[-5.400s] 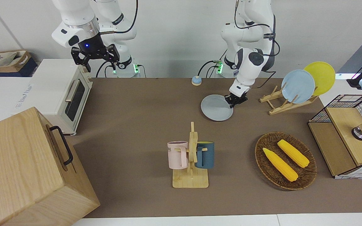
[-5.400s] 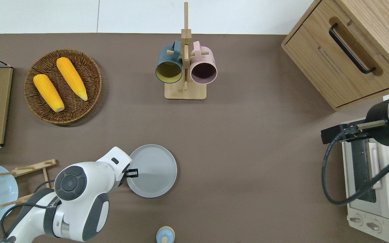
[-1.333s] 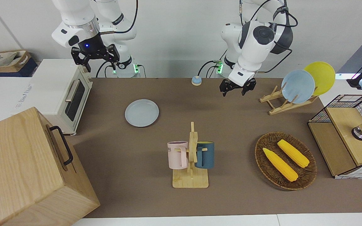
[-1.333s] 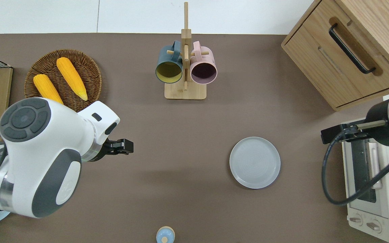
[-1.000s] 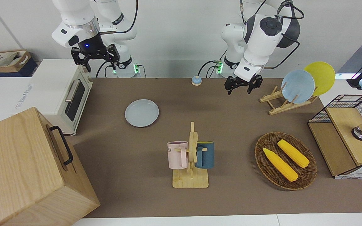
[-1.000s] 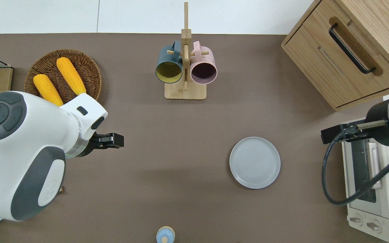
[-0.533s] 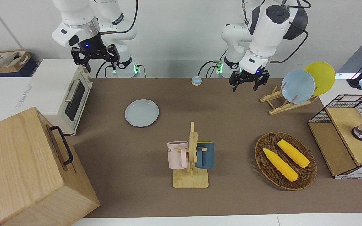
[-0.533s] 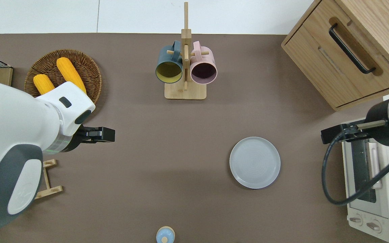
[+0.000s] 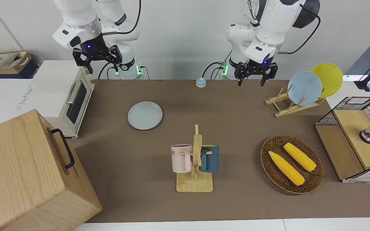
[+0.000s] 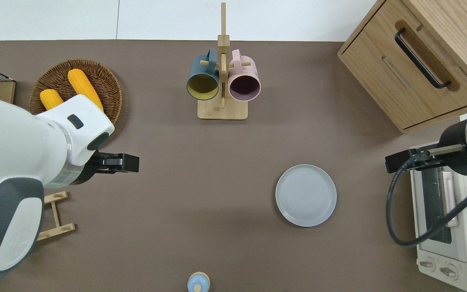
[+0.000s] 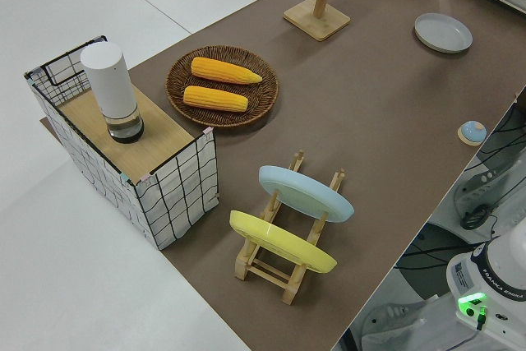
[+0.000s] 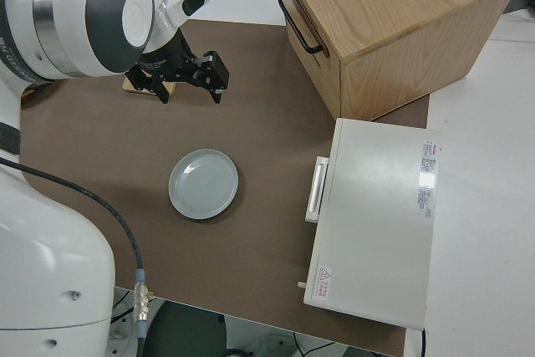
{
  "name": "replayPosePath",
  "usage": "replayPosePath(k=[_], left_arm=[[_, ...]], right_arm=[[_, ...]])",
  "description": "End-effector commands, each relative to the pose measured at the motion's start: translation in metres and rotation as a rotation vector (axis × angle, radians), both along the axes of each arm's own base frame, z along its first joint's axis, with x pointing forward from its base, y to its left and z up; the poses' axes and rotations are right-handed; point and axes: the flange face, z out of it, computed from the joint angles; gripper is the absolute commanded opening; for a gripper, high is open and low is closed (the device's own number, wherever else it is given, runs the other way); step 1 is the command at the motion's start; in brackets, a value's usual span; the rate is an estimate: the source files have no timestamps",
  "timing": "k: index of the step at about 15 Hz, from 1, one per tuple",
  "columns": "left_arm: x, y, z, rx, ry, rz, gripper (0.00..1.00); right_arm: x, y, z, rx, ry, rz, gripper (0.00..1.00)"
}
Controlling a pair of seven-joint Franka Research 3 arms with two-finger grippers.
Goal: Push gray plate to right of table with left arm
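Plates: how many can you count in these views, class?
3: the gray plate flat on the table near the toaster oven; a light-blue plate and yellow plate upright in the wooden rack.

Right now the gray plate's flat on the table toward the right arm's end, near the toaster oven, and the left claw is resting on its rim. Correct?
Not quite. The left claw isn't on the rim: the front view shows it raised and well apart from the gray plate, open and empty. The rest holds: the plate lies flat on the table toward the right arm's end, near the toaster oven.
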Motion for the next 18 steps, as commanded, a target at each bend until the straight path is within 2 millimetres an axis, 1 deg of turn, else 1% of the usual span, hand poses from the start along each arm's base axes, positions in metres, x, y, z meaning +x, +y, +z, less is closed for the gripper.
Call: replayPosePath(k=[1,6,14,18], left_arm=[[-0.0016,0.0053,0.0026,0.018,0.024,-0.005,0.99],[-0.0013,0.0128,0.0024,0.019,0.035,0.007,0.99],[-0.0029,0.0115,0.0015,0.022,0.045,0.004,0.99],[-0.0022,0.0139,0.0015,0.022,0.045,0.009,0.99]], right_arm=[[-0.0035,-0.0028,0.0028,0.007,0.006,-0.003,0.983],[-0.0036,-0.0019,0.0035,0.008,0.005,-0.002,0.983],[-0.0036,-0.002,0.0035,0.007,0.004,-0.003,0.983],[-0.0036,-0.002,0.0035,0.007,0.004,-0.002,0.983]])
